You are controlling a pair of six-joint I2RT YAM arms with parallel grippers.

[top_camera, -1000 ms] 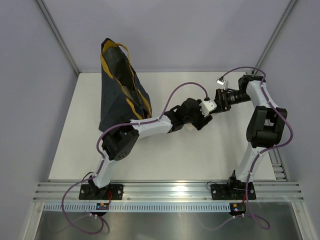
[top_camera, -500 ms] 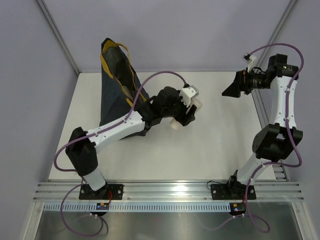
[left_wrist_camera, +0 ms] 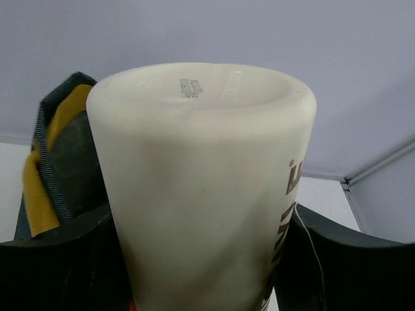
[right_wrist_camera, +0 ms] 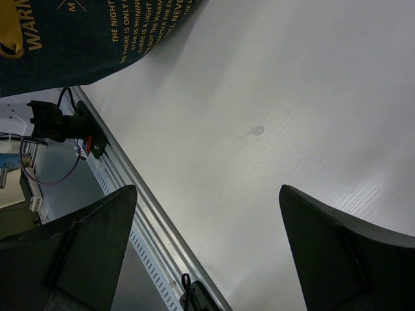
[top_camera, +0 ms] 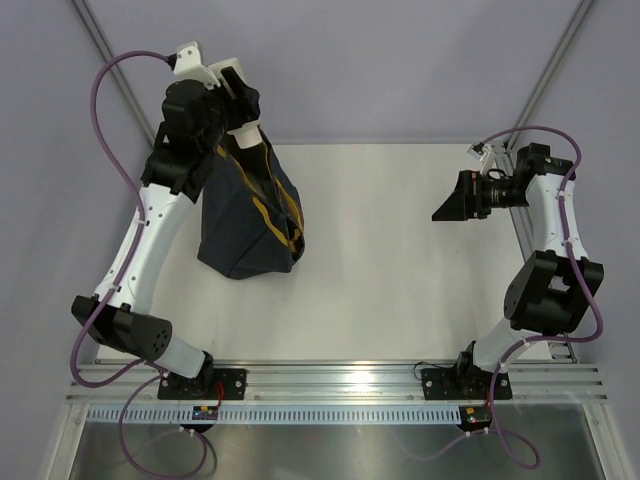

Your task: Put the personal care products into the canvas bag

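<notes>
The left tool (left_wrist_camera: 201, 259) is clenched on the cream tube (left_wrist_camera: 201, 175). Its two black fingers (left_wrist_camera: 58, 265) press the tube's sides, and the tube's flat end faces up toward the wrist camera, with brown lettering down one side. In the overhead view this tool (top_camera: 240, 95) hangs high on the left, directly over the top of the canvas bag (top_camera: 250, 220). Below and left of the tube, the wrist view shows the bag's open rim (left_wrist_camera: 58, 162) with its navy cloth and mustard lining. The bag's mustard handles (top_camera: 275, 205) drape down the side beneath the tool, near the mouth. Whether the tube touches the fabric cannot be told. Beyond the tool stands the pale back wall (top_camera: 380, 70).

The right tool (right_wrist_camera: 207, 194) is released, its fingers (right_wrist_camera: 84, 240) spread wide and nothing gripped. The white worktop (right_wrist_camera: 272, 78) shows between them, with a small faint mark (right_wrist_camera: 258, 130) on it. From above, this tool (top_camera: 447, 208) hovers at the right side, well apart from the bag. Off to its far side lies the bag's gold-printed face (right_wrist_camera: 84, 32). Along the worktop's edge run an aluminium rail (right_wrist_camera: 149, 227) and a purple cable (right_wrist_camera: 45, 172).
</notes>
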